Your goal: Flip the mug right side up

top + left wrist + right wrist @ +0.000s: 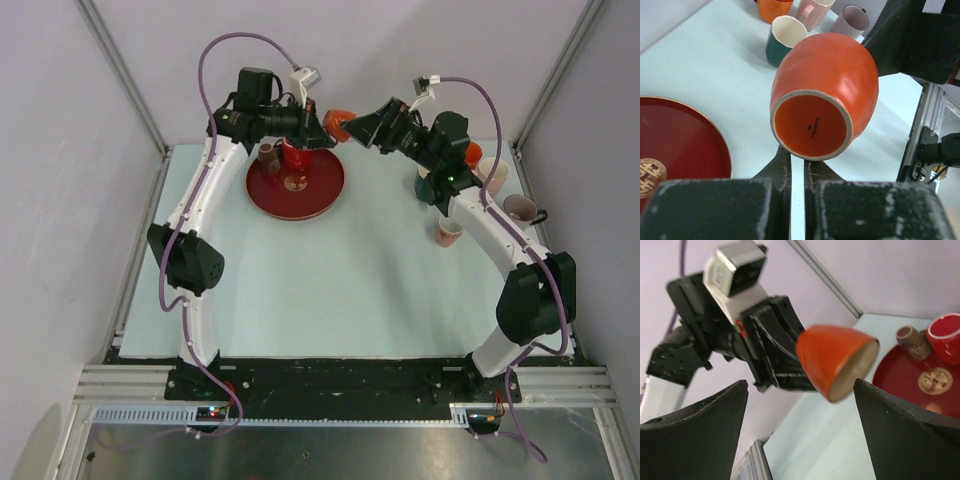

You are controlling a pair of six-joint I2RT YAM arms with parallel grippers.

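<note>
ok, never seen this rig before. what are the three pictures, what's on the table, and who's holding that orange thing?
Two white robot arms are bolted at the table's near edge. The top picture looks down from above and behind them; the other two come from cameras on each wrist.

The left gripper is shut on the glossy orange ceramic mug, held in the air with its base facing the left wrist camera. The right gripper is open, its fingers either side of the mug, not gripping.

On the pale table lies a round dark red tray with a red cup and a small brown cup. Several more cups stand at the right.
</note>
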